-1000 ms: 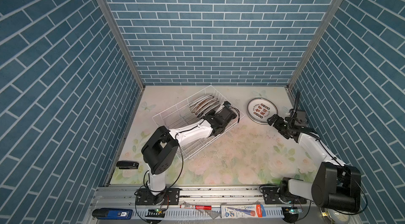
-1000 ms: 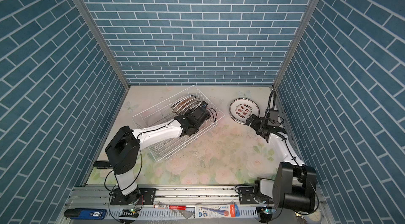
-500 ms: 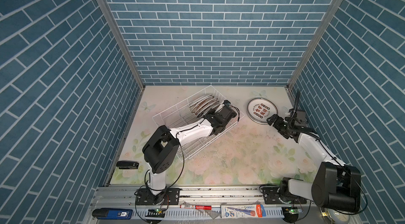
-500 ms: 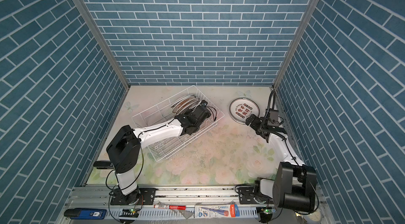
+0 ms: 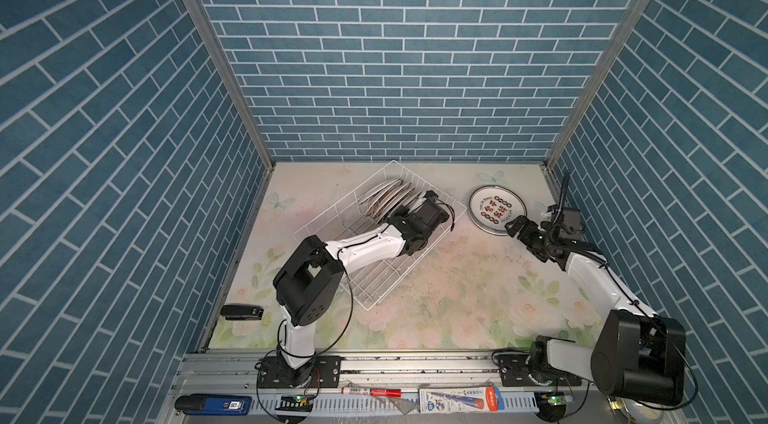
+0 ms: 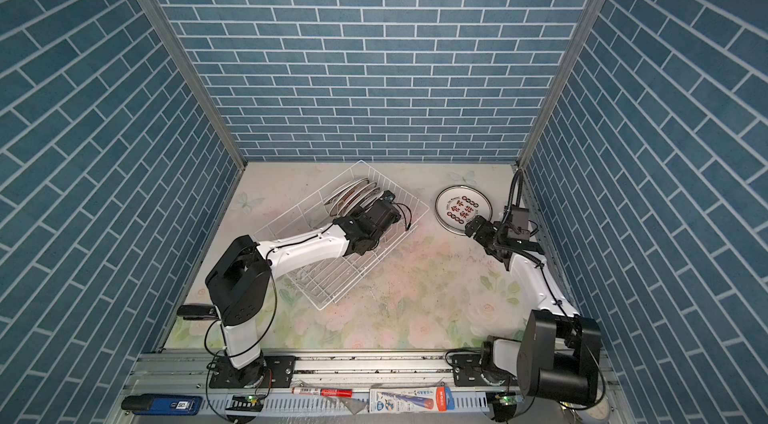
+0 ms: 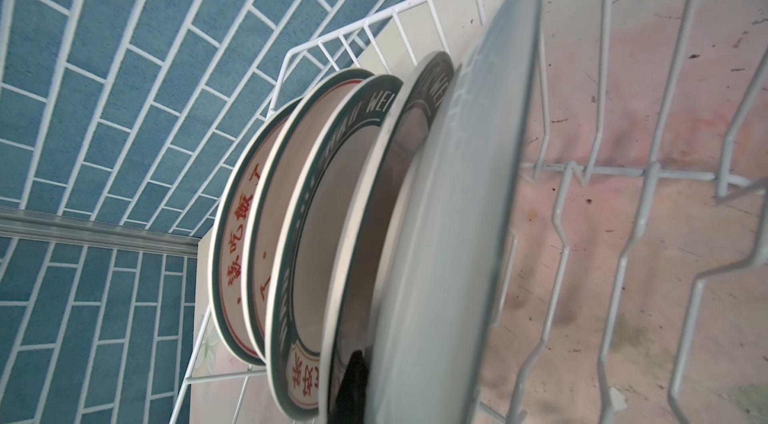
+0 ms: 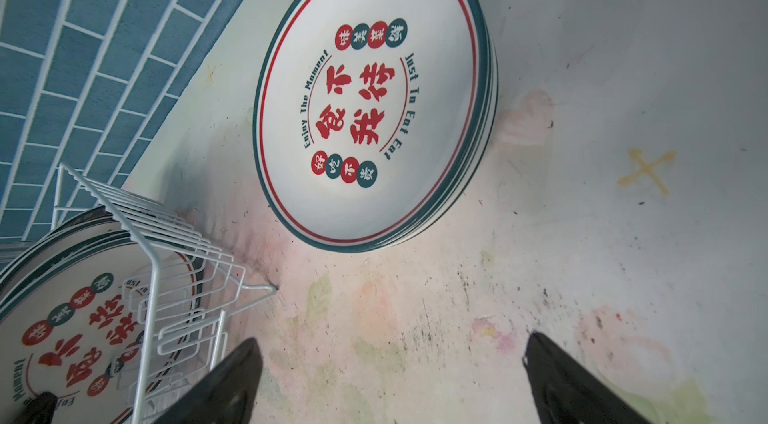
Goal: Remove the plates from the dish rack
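Left wrist view: the nearest plate [image 7: 457,214] is pinched at the rim by the left gripper [image 7: 363,395], for lifting from the dish rack [image 5: 345,195], mid-frame in a top view. The right gripper [image 5: 514,223] is held spread beside the unloaded stack [image 5: 496,210], right of centre.

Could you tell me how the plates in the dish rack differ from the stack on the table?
The racked plates stand on edge; the stack lies flat, face up. The left end effector grips one racked plate; the open right end effector sits clear of the stack. Both have green rims.
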{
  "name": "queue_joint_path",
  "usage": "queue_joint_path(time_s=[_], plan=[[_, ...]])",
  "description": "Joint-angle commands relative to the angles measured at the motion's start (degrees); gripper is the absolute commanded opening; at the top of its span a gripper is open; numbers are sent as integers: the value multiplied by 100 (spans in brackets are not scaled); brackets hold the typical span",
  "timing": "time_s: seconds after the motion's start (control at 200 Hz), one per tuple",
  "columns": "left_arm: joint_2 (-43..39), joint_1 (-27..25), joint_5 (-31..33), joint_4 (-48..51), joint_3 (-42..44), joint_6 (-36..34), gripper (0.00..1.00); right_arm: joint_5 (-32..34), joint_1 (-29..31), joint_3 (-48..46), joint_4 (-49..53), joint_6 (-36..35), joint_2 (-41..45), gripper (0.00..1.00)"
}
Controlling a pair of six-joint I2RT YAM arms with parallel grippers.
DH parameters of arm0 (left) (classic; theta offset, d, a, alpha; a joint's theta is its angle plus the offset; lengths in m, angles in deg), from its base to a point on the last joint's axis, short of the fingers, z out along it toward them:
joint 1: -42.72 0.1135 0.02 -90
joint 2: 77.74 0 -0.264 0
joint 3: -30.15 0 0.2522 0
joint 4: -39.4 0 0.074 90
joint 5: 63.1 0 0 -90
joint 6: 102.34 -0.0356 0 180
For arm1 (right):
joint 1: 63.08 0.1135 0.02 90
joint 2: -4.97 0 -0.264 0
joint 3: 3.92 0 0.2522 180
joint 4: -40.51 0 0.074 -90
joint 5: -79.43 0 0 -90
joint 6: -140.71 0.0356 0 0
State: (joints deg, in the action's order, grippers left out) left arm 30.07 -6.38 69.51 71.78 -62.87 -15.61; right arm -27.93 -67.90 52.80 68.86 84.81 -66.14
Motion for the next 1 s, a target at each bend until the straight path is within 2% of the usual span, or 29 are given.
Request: queue_joint_path(time_s=[0.0,0.205,0.41,0.995], plan=[[117,15,-92,116,-113,168,7,-117,-11,-112,21,-159,132,99],[-93,6,-94,187,-71,160,0,-214,-12,-152,-70,-115,126,99],[-517,-111,-263,169,188,85,0,-355,-12,-196,-222,-13,65,99],[-1282,-790,475,431,357,133,0,-540,-9,-444,-510,106,175,99]])
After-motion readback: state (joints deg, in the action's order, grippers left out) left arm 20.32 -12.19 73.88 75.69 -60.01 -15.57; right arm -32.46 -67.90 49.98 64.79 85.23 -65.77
